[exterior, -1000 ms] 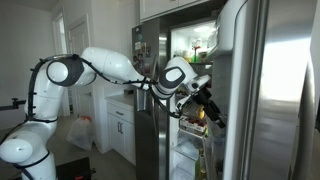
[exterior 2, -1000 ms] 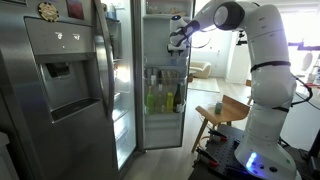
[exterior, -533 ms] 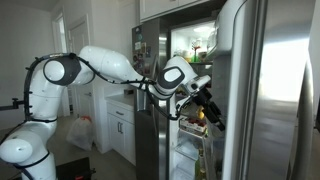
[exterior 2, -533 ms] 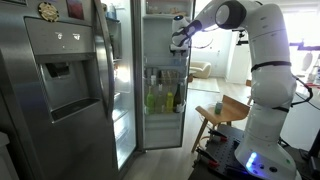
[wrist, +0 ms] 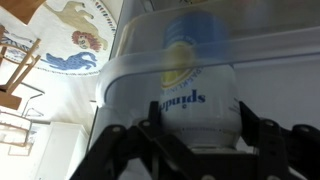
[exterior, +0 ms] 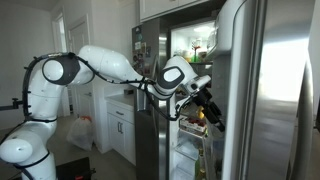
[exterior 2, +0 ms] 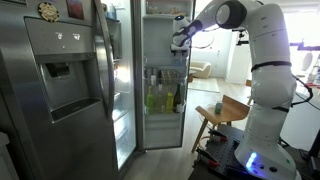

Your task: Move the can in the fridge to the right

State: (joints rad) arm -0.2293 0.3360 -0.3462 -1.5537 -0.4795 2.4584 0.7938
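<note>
Reaching into the fridge [exterior: 245, 60] with gripper [wrist: 190, 140] spread wide around the can [wrist: 190, 85], fingers [wrist: 262, 135] on either side, contact impossible to tell. Can standing on the inner side of the fridge's open door, behind a clear shelf edge [wrist: 180, 60].

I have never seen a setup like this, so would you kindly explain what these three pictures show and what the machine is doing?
The white machine is a robot arm with a two-fingered gripper at its end, reaching into an open stainless-steel fridge. Two pictures come from cameras standing in the room, on different sides of the fridge. The third comes from a camera on the robot's wrist, looking past the dark gripper fingers. Close in front of them is a white container with a yellow and blue label. It appears upside down, so that view may be flipped. The pictures do not show whether the gripper holds it. Green bottles stand on a lower shelf.
</note>
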